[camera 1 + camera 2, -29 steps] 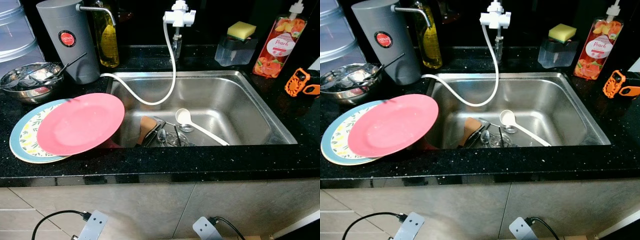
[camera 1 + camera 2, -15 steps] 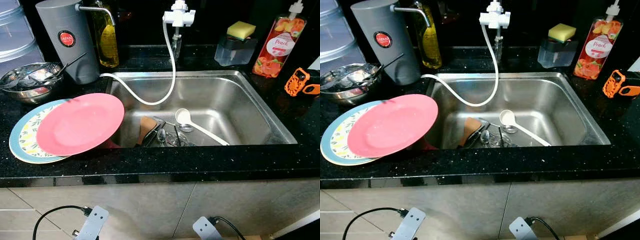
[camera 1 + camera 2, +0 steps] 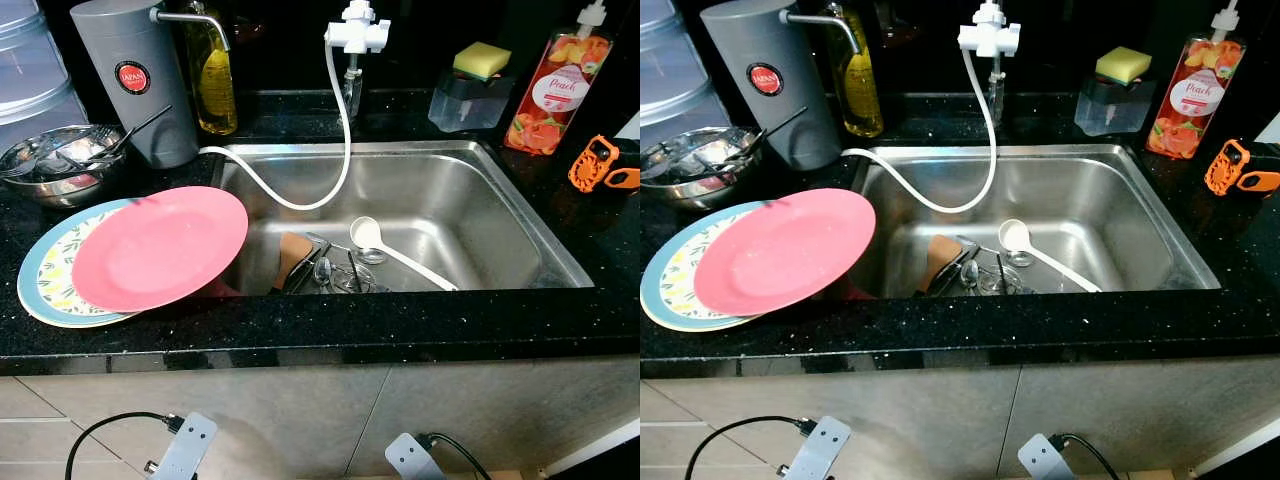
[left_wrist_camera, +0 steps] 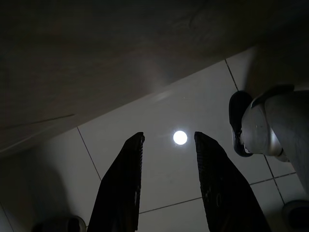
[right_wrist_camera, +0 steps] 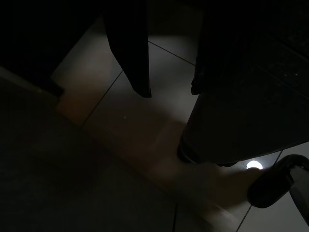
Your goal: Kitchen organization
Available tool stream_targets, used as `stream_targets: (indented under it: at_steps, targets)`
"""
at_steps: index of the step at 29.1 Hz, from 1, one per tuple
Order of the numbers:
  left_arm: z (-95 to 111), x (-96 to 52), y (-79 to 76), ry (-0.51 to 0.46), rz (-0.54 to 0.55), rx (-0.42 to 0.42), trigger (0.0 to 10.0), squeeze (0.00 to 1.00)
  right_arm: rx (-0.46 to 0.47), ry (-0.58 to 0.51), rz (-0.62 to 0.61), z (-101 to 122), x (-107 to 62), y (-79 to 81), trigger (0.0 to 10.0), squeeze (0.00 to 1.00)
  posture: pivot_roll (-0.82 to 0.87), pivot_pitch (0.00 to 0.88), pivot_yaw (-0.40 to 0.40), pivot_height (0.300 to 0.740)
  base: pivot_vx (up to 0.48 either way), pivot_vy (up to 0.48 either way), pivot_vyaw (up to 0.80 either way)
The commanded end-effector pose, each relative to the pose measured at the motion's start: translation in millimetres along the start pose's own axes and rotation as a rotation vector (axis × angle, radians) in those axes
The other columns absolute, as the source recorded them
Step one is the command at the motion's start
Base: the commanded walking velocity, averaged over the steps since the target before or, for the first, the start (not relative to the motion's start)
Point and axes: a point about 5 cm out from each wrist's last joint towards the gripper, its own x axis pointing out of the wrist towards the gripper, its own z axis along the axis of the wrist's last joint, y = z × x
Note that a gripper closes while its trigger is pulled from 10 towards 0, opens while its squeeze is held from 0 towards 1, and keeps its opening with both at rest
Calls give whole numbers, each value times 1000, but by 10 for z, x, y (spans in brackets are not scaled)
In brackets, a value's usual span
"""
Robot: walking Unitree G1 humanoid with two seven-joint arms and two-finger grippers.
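Grippers low, dishes above at the sink

Sink (image 3: 520, 225) is the landmark. The pink plate (image 3: 160, 247) overhangs its left rim, stacked on a patterned plate (image 3: 45, 285); the white ladle (image 3: 395, 255) lies on its floor, handle running toward the front right. Left gripper (image 4: 166, 140) and right gripper (image 5: 171, 89) hang below counter level, fingers parted, empty, over floor tiles. Left arm judged nearer the plates.

My left gripper (image 4: 166, 137) has two long black ridged fingers; my silver wrist plates (image 3: 185, 452) carry black cables (image 3: 110, 440).
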Motion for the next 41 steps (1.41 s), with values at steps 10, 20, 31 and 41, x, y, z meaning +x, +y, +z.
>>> stream_targets:
  at_steps: [10,20,31,41]
  targets:
    - [-119,-36,49,23,-1,2,10000,0,5,15,10,-36,-1,40,10000,0,136,0,-5,740,0,0,0]
    - [-122,-38,48,21,0,0,10000,0,6,12,12,-29,1,48,10000,0,138,0,-5,740,0,0,0]
    - [-118,-36,40,21,-1,-1,10000,0,5,17,12,-36,1,50,10000,0,140,0,-7,740,0,0,0]
    - [-147,-45,43,25,-2,-2,10000,0,4,23,13,-56,-1,66,10000,0,141,0,-7,740,0,0,0]
